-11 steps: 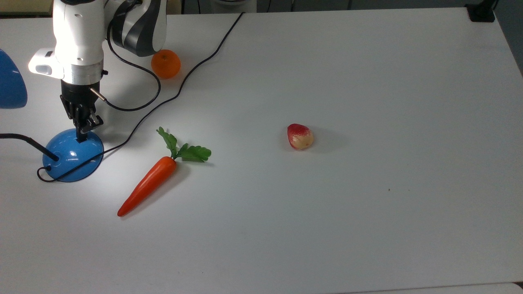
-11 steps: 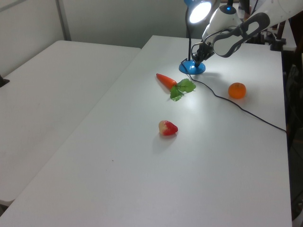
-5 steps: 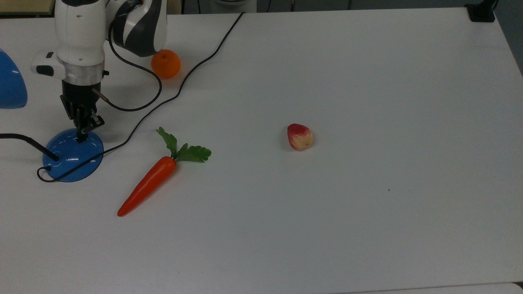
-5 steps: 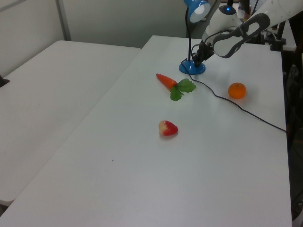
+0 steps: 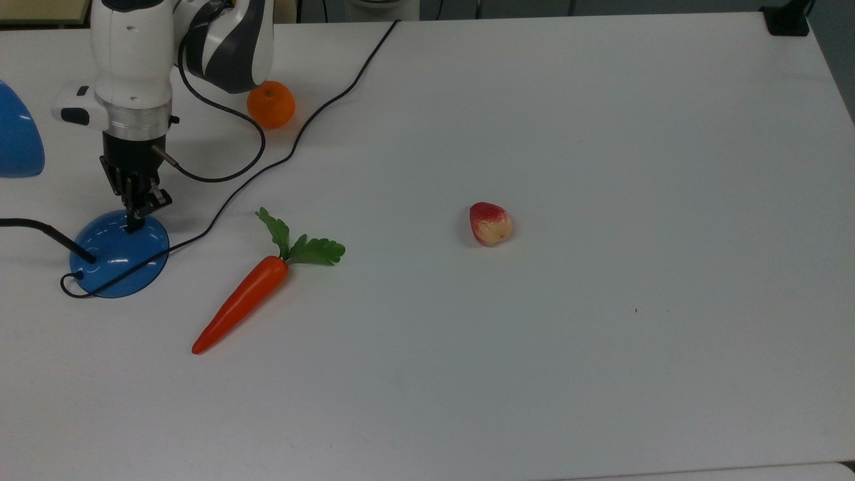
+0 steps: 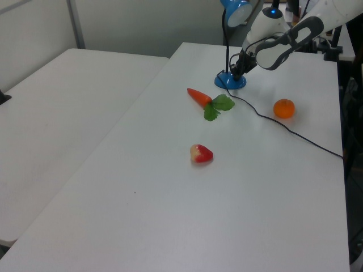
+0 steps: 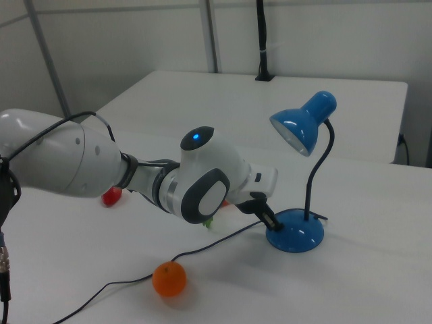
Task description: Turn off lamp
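The gripper [image 5: 135,217] is seen pinched nearly closed, nothing held, tips pressed onto the lamp [image 5: 119,255] base, bulb unlit.

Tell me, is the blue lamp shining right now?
No: in the right view the lamp has a dark shade with no glow, while the gripper rests against its dome base.

white table [image 5: 601,133] carrying it all: blue lamp [image 5: 120,257] at the top view's left edge, carrot [image 5: 244,300] just right of it, orange [image 5: 271,105] farther back, strawberry [image 5: 490,224] mid-table, a black cord [image 5: 320,107] trailing across.
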